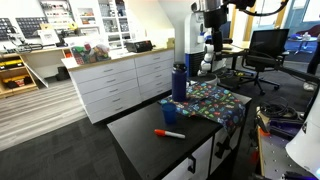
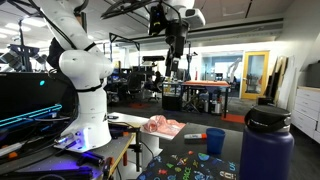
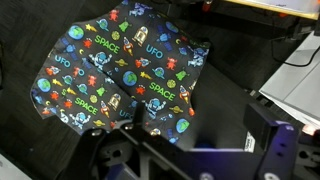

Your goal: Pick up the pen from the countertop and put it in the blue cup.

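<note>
The pen (image 1: 168, 132), orange-red at one end with a white barrel, lies on the black countertop (image 1: 140, 140); it also shows in an exterior view (image 2: 195, 137). The small blue cup (image 1: 170, 113) stands upright just behind it, and shows in an exterior view (image 2: 215, 141). My gripper (image 1: 210, 35) hangs high above the counter, far from both, as an exterior view (image 2: 173, 55) shows. In the wrist view the gripper (image 3: 190, 128) is open and empty, looking down on a patterned cloth. Pen and cup are out of the wrist view.
A space-patterned cloth (image 1: 210, 100) covers the counter's far end and fills part of the wrist view (image 3: 120, 70). A tall dark blue bottle (image 1: 179, 82) stands on it near the cup. A wood-topped drawer counter (image 1: 120, 75) lies beyond. Office chairs (image 1: 262, 48) stand behind.
</note>
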Tool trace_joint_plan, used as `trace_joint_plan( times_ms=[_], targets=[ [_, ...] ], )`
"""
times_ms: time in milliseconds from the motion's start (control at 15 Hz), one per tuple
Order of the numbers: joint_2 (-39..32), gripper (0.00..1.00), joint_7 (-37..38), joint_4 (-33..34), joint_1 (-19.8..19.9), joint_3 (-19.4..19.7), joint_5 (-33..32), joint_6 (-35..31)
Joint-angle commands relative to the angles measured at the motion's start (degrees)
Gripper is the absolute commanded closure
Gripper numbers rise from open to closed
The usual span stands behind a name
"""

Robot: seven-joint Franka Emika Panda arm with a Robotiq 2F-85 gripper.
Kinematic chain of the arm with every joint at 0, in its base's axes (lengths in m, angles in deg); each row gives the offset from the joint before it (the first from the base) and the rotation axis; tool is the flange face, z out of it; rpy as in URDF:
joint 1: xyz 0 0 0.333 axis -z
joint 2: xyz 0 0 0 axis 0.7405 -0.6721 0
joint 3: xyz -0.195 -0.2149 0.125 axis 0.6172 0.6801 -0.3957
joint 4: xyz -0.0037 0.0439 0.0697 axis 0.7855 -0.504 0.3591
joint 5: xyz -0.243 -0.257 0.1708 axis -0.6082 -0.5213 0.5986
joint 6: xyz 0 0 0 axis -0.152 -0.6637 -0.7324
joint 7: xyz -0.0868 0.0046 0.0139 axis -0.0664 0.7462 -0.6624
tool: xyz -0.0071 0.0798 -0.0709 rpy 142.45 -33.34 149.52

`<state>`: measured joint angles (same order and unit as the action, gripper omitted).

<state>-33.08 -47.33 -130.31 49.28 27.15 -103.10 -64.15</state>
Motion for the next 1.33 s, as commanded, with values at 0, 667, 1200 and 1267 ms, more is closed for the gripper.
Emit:
trace_joint_plan(
  times_ms=[0,667,1200,1267],
  targets=[
    [-1.2,0.00,1.3,-2.3,-1.3,-0.6,1.4,-4.8],
    [-9.5,0.00,7.0,-4.4,-4.6,-5.6,6.9,-17.3],
    [-21.8,0.00,9.0,-2.0,-6.3,-9.6,7.1,-29.3],
    [-23.6,0.00,9.1,-1.5,-6.4,-10.0,7.1,-30.6]
  ],
)
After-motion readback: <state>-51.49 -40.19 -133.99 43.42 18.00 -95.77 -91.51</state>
